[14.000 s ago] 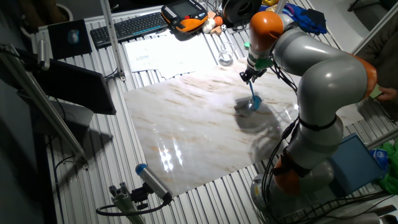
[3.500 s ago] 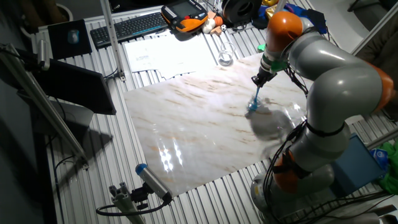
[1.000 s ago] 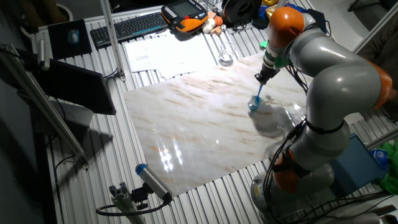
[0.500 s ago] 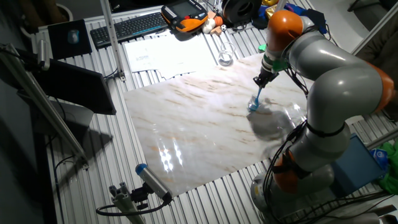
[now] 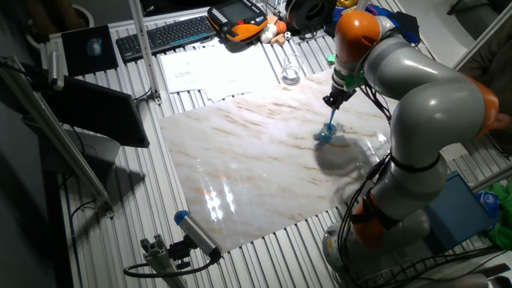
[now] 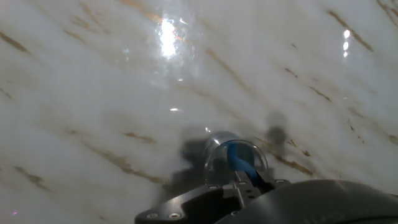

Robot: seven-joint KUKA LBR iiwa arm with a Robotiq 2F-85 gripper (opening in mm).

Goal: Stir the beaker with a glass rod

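The beaker (image 5: 325, 135) is a very small clear cup with a blue tint, standing on the marble slab (image 5: 256, 160) right of its middle. In the hand view the beaker (image 6: 219, 150) sits just ahead of my fingers. My gripper (image 5: 334, 100) hangs above it, shut on the glass rod (image 5: 330, 120), a thin light-blue stick that slants down into the beaker. The rod (image 6: 238, 160) shows in the hand view dipping inside the glass, held between my gripper (image 6: 247, 185).
A clear glass vessel stands behind the slab. A grey cylinder with a blue cap (image 5: 196, 232) lies off the slab's front left corner. A keyboard (image 5: 172, 34) and an orange pendant (image 5: 238, 20) sit at the back. Papers (image 5: 210, 68) lie by the slab.
My gripper and the rod have shifted slightly left over the last second, with the rod's tip staying in the beaker. The beaker has stayed about where it was.
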